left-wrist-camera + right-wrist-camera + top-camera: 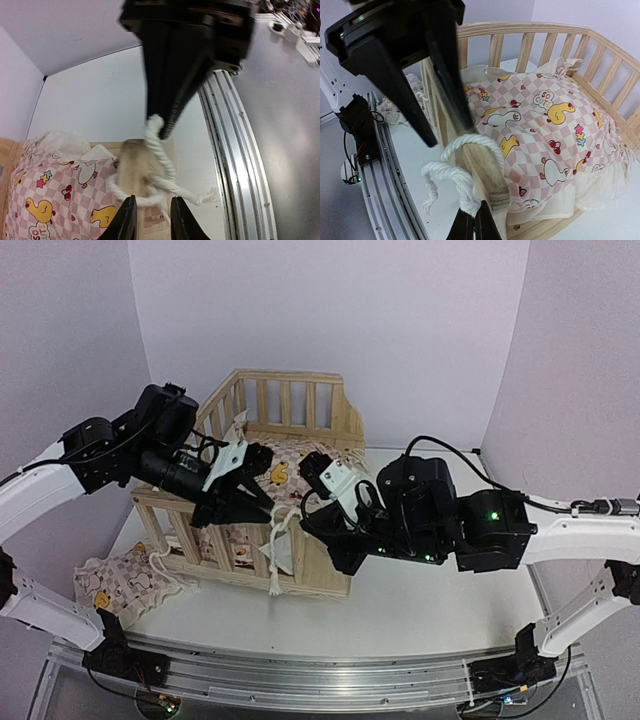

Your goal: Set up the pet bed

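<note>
The bed frame point(300, 575) sits on the tabletop point(430, 610) with the cushion point(545, 130) mostly inside. The right gripper point(476, 210) has its jaws pinching the tie string point(455, 175), which is looped over the frame's front corner. The left gripper point(153, 200) is moving with its jaws partly open. A hard tug could pull the loop off or drag the frame.

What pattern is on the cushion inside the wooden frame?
The cushion has pink-and-white checks with yellow and white ducks, cherries and stars. It shows best in the right wrist view.

The frame point(535, 26) is pale, matt, smooth wood. Inside the frame the cushion point(545, 130) is soft printed cloth; the tie string point(462, 187) over the frame's corner is coarse twisted cord.
</note>
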### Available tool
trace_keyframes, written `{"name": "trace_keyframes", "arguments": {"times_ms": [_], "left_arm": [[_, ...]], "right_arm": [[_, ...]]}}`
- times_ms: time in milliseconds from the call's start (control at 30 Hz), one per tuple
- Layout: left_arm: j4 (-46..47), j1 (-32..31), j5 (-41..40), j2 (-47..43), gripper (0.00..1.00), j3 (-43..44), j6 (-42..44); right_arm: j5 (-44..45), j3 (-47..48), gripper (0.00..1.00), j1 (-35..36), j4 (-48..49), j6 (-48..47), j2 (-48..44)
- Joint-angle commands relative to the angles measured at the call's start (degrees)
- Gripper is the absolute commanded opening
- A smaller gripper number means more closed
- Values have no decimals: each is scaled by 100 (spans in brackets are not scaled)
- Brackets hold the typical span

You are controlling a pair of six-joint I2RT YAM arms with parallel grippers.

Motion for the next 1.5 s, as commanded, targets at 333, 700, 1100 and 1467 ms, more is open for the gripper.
{"name": "trace_keyframes", "arguments": {"times_ms": [333,700,1100,1467], "left_arm": [[-466,22,-728,925,40,1117,-2803],[-1146,21,-122,775,14,922,-2265],[-51,22,-672,616,0,1326,-2295],[371,22,-351,372,0,1362,-2316]], "right_arm": [[501,351,0,-186,31,-429,139],[295,639,0,-465,56,-645,388],[-1555,551,0,-627,467,-1225,505],[-1623,619,0,-776,1078,-1129,925]]}}
